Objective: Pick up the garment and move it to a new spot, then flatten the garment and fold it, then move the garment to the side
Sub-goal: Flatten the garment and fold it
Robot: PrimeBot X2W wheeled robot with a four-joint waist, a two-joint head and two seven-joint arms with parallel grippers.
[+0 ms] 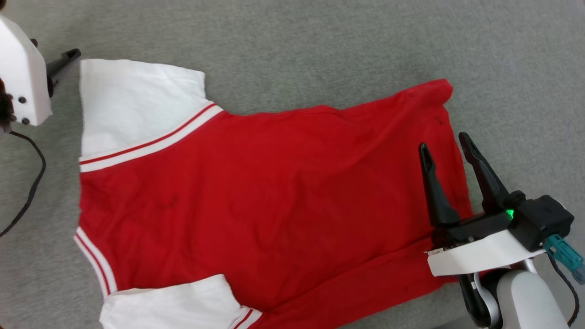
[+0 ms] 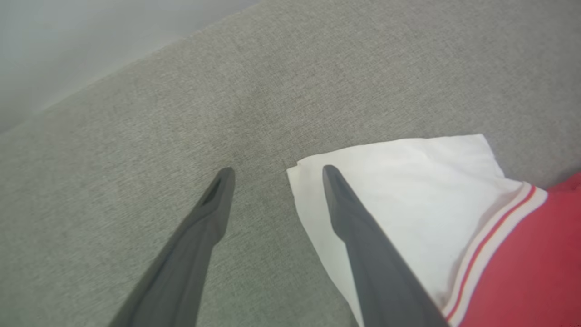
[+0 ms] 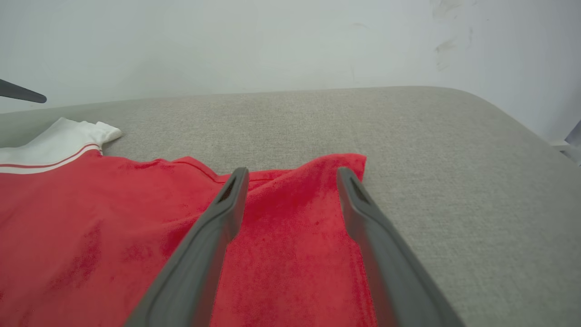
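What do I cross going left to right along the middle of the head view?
Grey surface with a black cable → white short sleeve with red-striped trim → red fabric body of the jersey T-shirt → open right gripper with two dark fingers → teal plastic connector.

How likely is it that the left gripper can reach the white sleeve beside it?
Probably yes. The left gripper is open at the corner of the white sleeve, one finger over the cloth, one over the grey surface. Nothing lies between them.
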